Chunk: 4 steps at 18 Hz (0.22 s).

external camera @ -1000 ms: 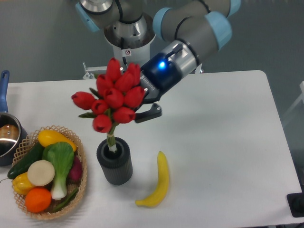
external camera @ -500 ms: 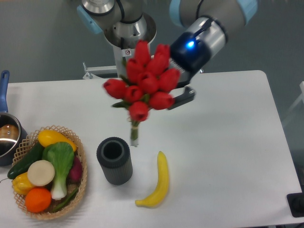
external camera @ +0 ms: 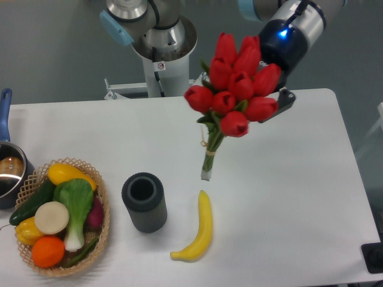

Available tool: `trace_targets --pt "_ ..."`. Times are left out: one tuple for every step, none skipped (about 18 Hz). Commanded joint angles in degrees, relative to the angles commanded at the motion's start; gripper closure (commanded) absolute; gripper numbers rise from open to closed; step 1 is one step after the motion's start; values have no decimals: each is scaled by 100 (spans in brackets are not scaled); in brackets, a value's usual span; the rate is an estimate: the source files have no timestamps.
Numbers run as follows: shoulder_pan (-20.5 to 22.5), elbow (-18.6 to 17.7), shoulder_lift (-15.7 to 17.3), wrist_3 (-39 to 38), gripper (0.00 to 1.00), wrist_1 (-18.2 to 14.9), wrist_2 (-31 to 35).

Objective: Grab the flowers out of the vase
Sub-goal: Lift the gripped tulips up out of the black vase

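Above the far half of the desk (external camera: 287,179), towards its right side, the flowers (external camera: 234,100) are held in the air by the hand (external camera: 276,103). The hand is largely hidden behind the red buds; one dark finger (external camera: 281,103) is seen at the right of the bunch, touching it, and the hand is closed on the bunch, though how far it is closed cannot be told. A blue light is lit on the wrist just above the buds. The bunch is tilted, with the buds up and to the right and the tied stems hanging down and to the left. The stem ends are seen clear of the vase (external camera: 144,202), to its right and apart from it.

The vase is stood upright near the middle of the desk's near edge, its dark opening seen with nothing in it. Just to its right a banana (external camera: 199,229) is laid on the desk, below the stem ends. At the near left corner a wicker basket (external camera: 102,206) filled with vegetables and fruit is placed beside the vase, and a steel pot (external camera: 11,170) with a blue handle is cut off by the left edge.
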Motion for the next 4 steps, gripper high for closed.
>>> trace_targets --pt "52 0 0 9 61 9 0" --pt "96 9 -18 9 61 17 0" --pt "105 9 -18 9 61 18 9" --pt "114 9 -18 9 61 18 9"
